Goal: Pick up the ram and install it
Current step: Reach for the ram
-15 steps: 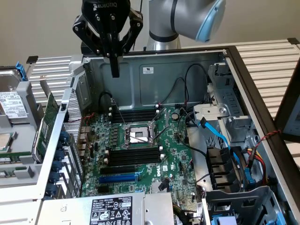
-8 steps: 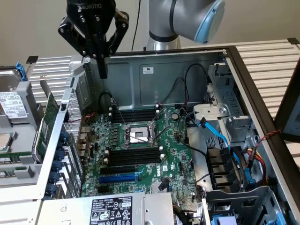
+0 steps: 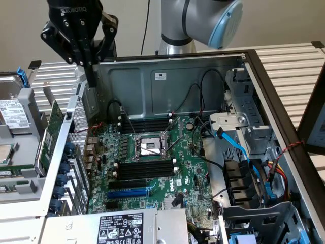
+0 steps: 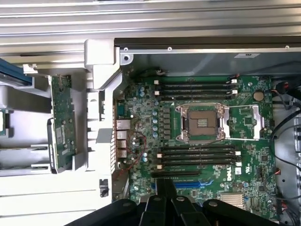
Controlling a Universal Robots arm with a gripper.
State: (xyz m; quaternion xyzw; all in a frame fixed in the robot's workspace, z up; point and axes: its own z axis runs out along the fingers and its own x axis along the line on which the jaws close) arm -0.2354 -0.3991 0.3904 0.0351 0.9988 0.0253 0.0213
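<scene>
The ram (image 3: 51, 133) is a long narrow green stick with a pale label. It leans on edge in a grey holder just outside the open computer case, at the exterior view's left. In the wrist view the ram (image 4: 62, 117) lies beside the case wall. My black gripper (image 3: 92, 70) hangs shut and empty above the case's back corner, higher than the ram and a little to the exterior view's right of it. The wrist view has the gripper (image 4: 164, 203) shut over the motherboard's edge. Empty black memory slots (image 3: 146, 168) flank the processor socket (image 3: 150, 147).
The grey case wall (image 3: 167, 84) stands behind the motherboard (image 4: 244, 117). Blue and black cables (image 3: 238, 152) and drive bays crowd the exterior view's right. A hard drive (image 3: 12, 114) sits in the tray at the far left. A power supply label (image 3: 119, 227) is at the front.
</scene>
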